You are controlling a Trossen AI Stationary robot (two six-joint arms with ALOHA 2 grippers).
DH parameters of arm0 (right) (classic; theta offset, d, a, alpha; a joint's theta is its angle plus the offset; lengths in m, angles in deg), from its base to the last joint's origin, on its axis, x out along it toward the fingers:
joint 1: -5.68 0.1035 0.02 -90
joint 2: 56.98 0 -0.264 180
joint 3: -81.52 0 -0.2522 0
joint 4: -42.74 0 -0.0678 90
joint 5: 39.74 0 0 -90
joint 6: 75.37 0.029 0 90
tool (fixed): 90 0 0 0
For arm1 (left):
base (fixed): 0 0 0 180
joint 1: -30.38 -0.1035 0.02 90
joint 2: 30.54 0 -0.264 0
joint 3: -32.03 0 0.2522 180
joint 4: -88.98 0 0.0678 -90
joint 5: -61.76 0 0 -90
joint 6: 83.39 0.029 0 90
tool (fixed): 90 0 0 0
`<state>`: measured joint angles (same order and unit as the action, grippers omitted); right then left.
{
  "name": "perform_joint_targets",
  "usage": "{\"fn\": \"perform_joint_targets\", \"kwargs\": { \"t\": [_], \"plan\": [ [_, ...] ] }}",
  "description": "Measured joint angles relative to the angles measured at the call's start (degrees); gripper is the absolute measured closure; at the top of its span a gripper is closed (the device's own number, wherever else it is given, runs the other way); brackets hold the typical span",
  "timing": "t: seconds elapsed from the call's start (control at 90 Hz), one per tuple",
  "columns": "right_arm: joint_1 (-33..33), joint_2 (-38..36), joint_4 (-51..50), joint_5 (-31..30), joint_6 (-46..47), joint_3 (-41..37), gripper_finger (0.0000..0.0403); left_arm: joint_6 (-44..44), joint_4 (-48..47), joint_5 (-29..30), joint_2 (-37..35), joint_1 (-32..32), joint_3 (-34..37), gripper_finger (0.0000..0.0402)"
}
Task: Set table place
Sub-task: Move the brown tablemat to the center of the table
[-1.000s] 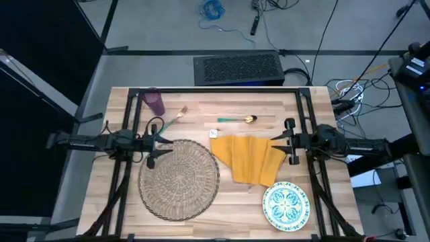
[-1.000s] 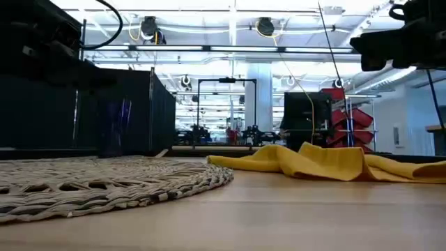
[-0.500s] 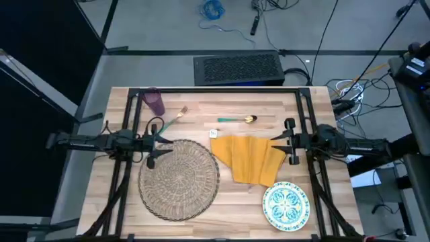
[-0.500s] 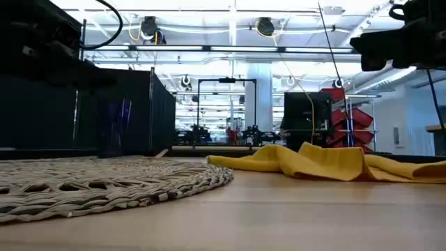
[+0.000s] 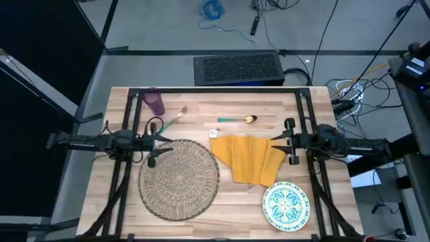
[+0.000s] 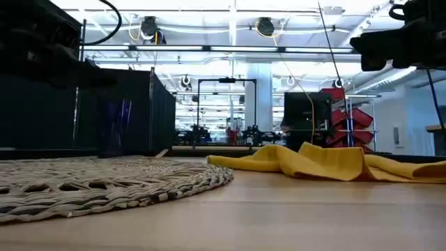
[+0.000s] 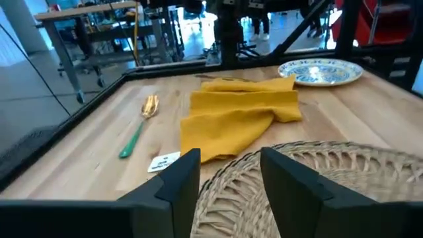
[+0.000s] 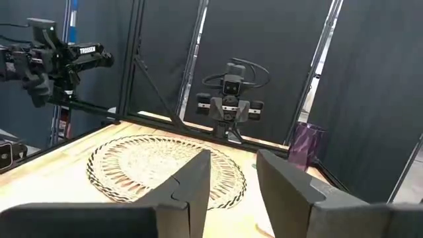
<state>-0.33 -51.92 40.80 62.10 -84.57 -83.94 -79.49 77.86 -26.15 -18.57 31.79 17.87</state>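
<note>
Two dark arms hang over a butcher-block table (image 5: 201,212), seen from overhead, with nothing in either grip. The left gripper (image 5: 153,144) sits at centre left of the frame, at the upper left rim of the mat (image 5: 179,179); its own wrist view shows the fingers (image 7: 182,173) spread apart, the mat's weave between them. The right gripper (image 5: 289,142) sits at centre right, just beside the right edge of the napkin (image 5: 251,158), and its fingers (image 8: 192,178) also stand apart and empty.

The round straw mat lies at lower left of centre. The mustard napkin lies rumpled just right of it, near the middle of the table, and from table height it rises as a low yellow ridge (image 6: 327,162) beyond the mat's braided rim (image 6: 118,181). The plate (image 5: 286,205), white with a teal floral pattern, rests at lower right, below the napkin and apart from it. The purple cup (image 5: 155,102) stands upright at upper left, near the black rail. A fork (image 5: 176,117) lies slanted just right of the cup, and a spoon (image 5: 238,119) with a teal handle and gold bowl lies across the upper centre, above the napkin. A small white tag (image 5: 213,133) lies at the napkin's upper left corner.
</note>
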Motion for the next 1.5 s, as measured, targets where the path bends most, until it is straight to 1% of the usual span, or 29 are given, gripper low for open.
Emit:
{"fn": "perform_joint_targets", "kwargs": {
  "t": [0.1,0.233,0.289,0.433,0.478,0.533,0.6,0.711,0.778,0.822,0.944,1.056,1.111,1.167,1.256,1.333,1.378,1.422,1.456,1.5],
  "plan": [
    [-0.01,0.00,0.01,0.00,4.02,0.00,0.0293,-0.54,1.38,0.65,0.00,0.00,0.00,0.0258],
    [-0.02,0.00,1.24,0.00,5.43,0.02,0.0293,-0.81,4.84,0.87,0.00,0.00,0.00,0.0258],
    [-0.02,0.02,2.54,-0.02,5.59,0.00,0.0293,-3.10,7.33,1.58,0.01,0.00,0.00,0.0258],
    [-0.02,0.02,13.27,-0.04,10.64,0.00,0.0293,-12.27,20.23,7.23,0.00,0.00,-0.02,0.0258],
    [-0.02,0.02,17.63,-0.04,12.27,0.00,0.0293,-12.37,23.48,7.83,-0.02,-0.04,-0.43,0.0258],
    [0.00,0.02,22.79,-0.09,13.12,0.20,0.0293,-11.00,25.40,7.87,0.05,-0.02,-2.30,0.0258],
    [0.00,0.04,25.63,-1.23,13.26,1.75,0.0293,-8.94,26.05,7.73,0.04,-0.17,-5.98,0.0258],
    [-0.02,0.98,24.31,-4.84,12.66,6.72,0.0293,-4.94,23.55,7.02,0.01,-0.26,-13.25,0.0258],
    [-0.02,2.66,22.18,-6.14,11.45,10.63,0.0293,-2.56,19.91,7.08,0.46,-0.26,-17.95,0.0258],
    [-0.02,4.55,20.53,-6.40,10.40,13.47,0.0293,-1.57,16.69,8.17,0.87,-0.28,-21.19,0.0258],
    [-0.02,11.49,14.95,-10.42,6.91,21.77,0.0293,1.04,6.46,15.22,3.48,-0.28,-29.66,0.0258],
    [-0.03,19.64,11.60,-16.57,-2.39,28.18,0.0293,3.83,-0.54,22.08,8.25,-0.33,-35.77,0.0258],
    [-0.05,23.83,11.91,-18.34,-7.48,30.61,0.0293,6.20,-2.34,25.19,11.15,-0.33,-38.57,0.0258],
    [-0.11,28.09,13.32,-20.61,-10.35,33.25,0.0293,9.77,-3.74,29.23,14.15,-0.33,-40.40,0.0258],
    [-1.48,34.47,13.00,-25.50,-11.24,37.86,0.0293,15.61,-3.76,36.03,19.03,-1.14,-42.52,0.0258],
    [-4.22,39.46,8.78,-27.18,-10.02,41.99,0.0293,18.58,-3.83,40.23,22.96,-3.18,-43.88,0.0258],
    [-6.11,42.21,4.93,-26.57,-8.10,44.55,0.0293,19.10,-4.38,40.70,24.91,-4.79,-44.60,0.0258],
    [-8.16,44.96,0.47,-25.59,-5.78,47.30,0.0293,18.65,-6.28,39.79,26.70,-6.56,-45.64,0.0258],
    [-9.68,47.00,-2.90,-23.97,-4.06,49.42,0.0293,17.23,-8.70,37.89,28.09,-8.04,-46.70,0.0258],
    [-11.61,49.64,-7.30,-20.91,-1.87,52.07,0.0293,14.47,-12.35,33.71,29.79,-10.26,-48.10,0.0258]
  ]
}}
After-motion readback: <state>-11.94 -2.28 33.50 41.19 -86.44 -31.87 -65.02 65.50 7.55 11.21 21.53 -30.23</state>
